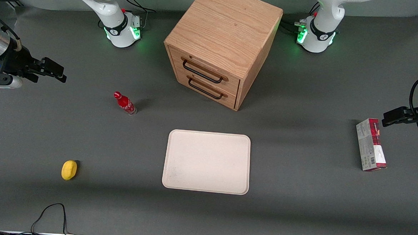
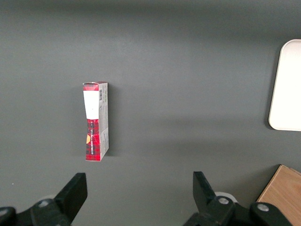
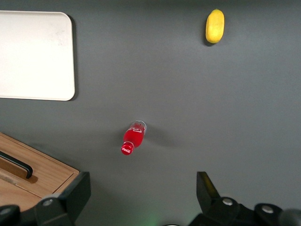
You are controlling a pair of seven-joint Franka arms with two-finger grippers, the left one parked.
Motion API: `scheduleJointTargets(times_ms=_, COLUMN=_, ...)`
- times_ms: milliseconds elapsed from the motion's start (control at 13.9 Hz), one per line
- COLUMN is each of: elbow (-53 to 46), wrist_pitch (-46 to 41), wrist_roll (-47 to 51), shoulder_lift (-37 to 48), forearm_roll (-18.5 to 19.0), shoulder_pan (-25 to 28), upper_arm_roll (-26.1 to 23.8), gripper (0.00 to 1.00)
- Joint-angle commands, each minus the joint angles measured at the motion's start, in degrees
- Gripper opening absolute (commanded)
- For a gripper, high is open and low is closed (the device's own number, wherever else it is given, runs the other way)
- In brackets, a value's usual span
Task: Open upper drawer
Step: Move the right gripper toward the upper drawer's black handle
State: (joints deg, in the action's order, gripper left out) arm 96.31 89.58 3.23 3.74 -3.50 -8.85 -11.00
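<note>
A: Where does the upper drawer [image 1: 205, 69] sit?

B: At the top of the front of the oak cabinet [image 1: 225, 31], a boxy block with plain grain that stands on the dark matte bench [image 1: 297, 208]. The drawer is shut, flush with the cabinet front, right above its twin, the lower drawer [image 1: 206, 87].

A: Which way does it face?

B: The cabinet is turned a little, so the drawer front looks toward the front camera and partly toward the working arm's end of the bench. Its long axis runs level across the cabinet front, and the thin black bar handle [image 1: 201, 73] lies along that same line.

A: And the gripper [image 1: 54, 71]?

B: Well apart from the cabinet, up over the working arm's end of the bench. Its jaws are spread wide and hold nothing.

A: What else is near the cabinet?

B: A small glossy red bottle [image 1: 124, 103] stands in front of the cabinet, off toward the working arm's end. A flat cream tray [image 1: 207, 161] with rounded corners lies nearer the camera than the cabinet. A smooth yellow oval [image 1: 69, 169] lies nearer the camera than the bottle. A long carton [image 1: 370, 144] lies toward the parked arm's end.
</note>
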Motion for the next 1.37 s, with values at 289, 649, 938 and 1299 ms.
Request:
scheduleJointTargets(times_ms=289, elbow=-4.27, wrist_pitch=-1.43, wrist_roll=0.28, shoulder_lift=-3.29, forearm_roll=1.83, shoulder_pan=0.41, upper_arm_roll=-0.86, gripper=1.00)
scheduleJointTargets(times_ms=649, elbow=-10.97, wrist_pitch=-1.43, wrist_roll=0.81, shoulder_lift=-9.89, forearm_roll=1.66, shoulder_pan=1.29, upper_arm_roll=-14.90, gripper=1.00)
scheduleJointTargets(times_ms=938, elbow=-15.53, wrist_pitch=-0.99, wrist_roll=-0.24, shoulder_lift=-18.57, forearm_roll=1.74, shoulder_pan=1.82, upper_arm_roll=-30.97, gripper=1.00)
scheduleJointTargets(times_ms=1299, elbow=-16.51, wrist_pitch=-0.55, wrist_roll=-11.40, shoulder_lift=-25.97, forearm_roll=1.57, shoulder_pan=3.49, upper_arm_roll=-41.55, gripper=1.00)
